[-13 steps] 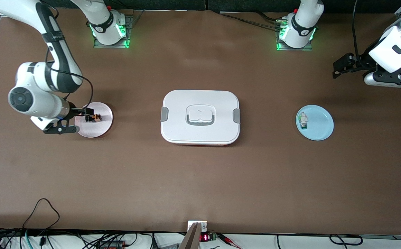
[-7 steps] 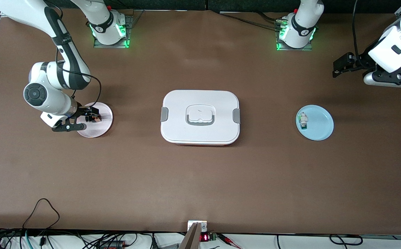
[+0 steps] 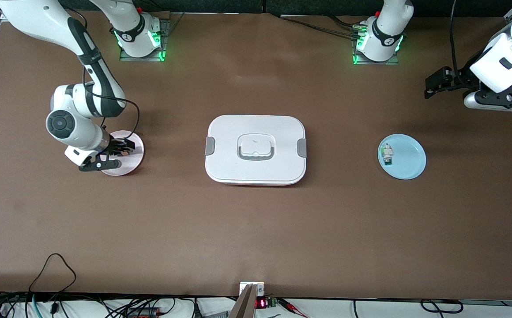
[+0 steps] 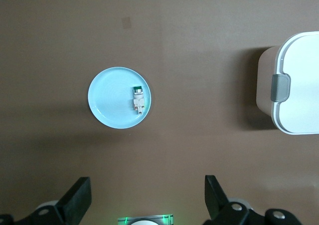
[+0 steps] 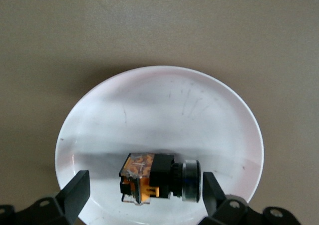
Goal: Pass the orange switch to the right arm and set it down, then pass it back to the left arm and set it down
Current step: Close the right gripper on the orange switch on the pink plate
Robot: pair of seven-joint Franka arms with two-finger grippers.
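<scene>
The right gripper (image 3: 121,149) is partly covering the orange switch (image 3: 125,150), while the box (image 4: 291,83) is running off the left wrist view's edge.

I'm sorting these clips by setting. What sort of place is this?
Probably a robotics lab: two arms bolted to a brown table, cables along its edge, and staged props, a white box, an orange switch on a pink plate.

The table (image 3: 256,229) is brown. The box (image 3: 256,149) is white, with grey clips, a grey handle outline and a thin red bottom edge. One plate (image 3: 129,164) is pale pink and looks white from the right wrist. On it the switch (image 5: 157,183) is black with orange parts and a silver ring. The other plate (image 3: 408,159) is light blue; its component (image 3: 387,154) is white and green. The arms (image 3: 84,119) are white with black parts; their bases glow green.
</scene>
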